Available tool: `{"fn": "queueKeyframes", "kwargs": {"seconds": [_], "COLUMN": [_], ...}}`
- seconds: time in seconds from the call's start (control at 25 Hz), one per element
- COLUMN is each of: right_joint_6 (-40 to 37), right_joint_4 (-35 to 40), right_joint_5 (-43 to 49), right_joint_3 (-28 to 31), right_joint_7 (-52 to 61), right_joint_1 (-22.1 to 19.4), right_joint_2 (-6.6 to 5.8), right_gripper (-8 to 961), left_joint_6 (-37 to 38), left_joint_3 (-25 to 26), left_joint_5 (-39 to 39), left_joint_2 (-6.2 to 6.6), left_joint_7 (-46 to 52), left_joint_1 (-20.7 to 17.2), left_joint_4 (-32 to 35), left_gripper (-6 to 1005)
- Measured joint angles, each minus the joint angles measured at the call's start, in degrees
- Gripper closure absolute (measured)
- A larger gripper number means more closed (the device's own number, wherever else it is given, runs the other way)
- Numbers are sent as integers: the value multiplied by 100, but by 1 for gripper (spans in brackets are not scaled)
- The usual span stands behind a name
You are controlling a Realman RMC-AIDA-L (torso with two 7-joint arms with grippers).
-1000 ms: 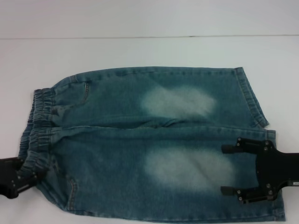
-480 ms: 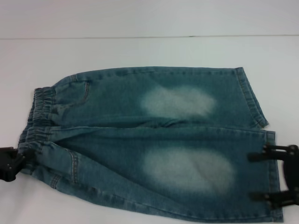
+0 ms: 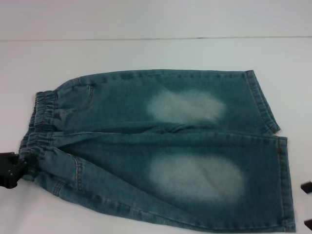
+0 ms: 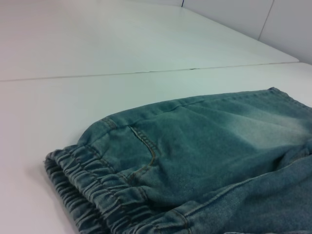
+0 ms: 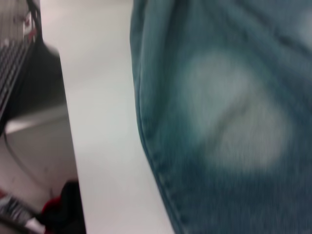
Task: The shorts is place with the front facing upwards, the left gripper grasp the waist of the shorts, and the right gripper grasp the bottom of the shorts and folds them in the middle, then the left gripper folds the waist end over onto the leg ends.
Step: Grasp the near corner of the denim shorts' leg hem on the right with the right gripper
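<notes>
Right gripper [image 3: 307, 204] has pulled back off the near leg since half a second ago; only two black fingertips [image 3: 306, 187] now show at the right edge of the head view, apart from each other and clear of the cloth, so the claw stands wide with nothing in it. Shorts [image 3: 161, 146] changed in lay at the near-left corner.

Shorts lie flat on the white table [image 3: 146, 53], front up, legs side by side, a pale faded patch on each. Waist of the shorts [image 3: 36, 131] toward the robot's left, gathered and ruffled. Leg ends [image 3: 285, 180] toward the right, straight stitched hems; far hem slightly turned at its corner.

Left gripper [image 3: 9, 169] at the near-left corner, touching the waistband's lower end. It looks closed on the waistband there, the fingers dark against the cloth. Near edge of the cloth by that corner is drawn up into a diagonal ridge.

Left wrist view: waistband and a front pocket seam [image 4: 144, 146] close up. Right wrist view: near leg's long side edge and faded patch [image 5: 234, 112], table edge beyond.
</notes>
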State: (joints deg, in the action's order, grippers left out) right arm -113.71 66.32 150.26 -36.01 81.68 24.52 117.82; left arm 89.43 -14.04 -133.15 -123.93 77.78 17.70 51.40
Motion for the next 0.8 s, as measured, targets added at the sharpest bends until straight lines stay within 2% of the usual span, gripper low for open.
{"fn": "queueKeyframes", "kwargs": {"seconds": [0.2, 0.44, 0.64, 0.8], "right_joint_6": [0, 17, 31, 64], "right_joint_4": [-16, -119, -178, -209], "right_joint_5": [640, 718, 860, 861], "right_joint_3": [-395, -796, -1035, -1124], "right_joint_7": [386, 581, 700, 720], "right_joint_1": [228, 260, 298, 322], "right_joint_2": [48, 68, 154, 167], "right_gripper": [60, 70, 90, 112], "left_joint_6": [-49, -72, -68, -77], "left_joint_3": [-40, -45, -47, -39], "left_joint_5": [0, 1, 1, 1], "left_joint_2": [1, 1, 0, -8], "left_joint_7": [-22, -48, -59, -69], "left_joint_1": [16, 23, 12, -6], "left_joint_4": [-30, -91, -112, -113], "left_gripper": [951, 952, 952, 952]}}
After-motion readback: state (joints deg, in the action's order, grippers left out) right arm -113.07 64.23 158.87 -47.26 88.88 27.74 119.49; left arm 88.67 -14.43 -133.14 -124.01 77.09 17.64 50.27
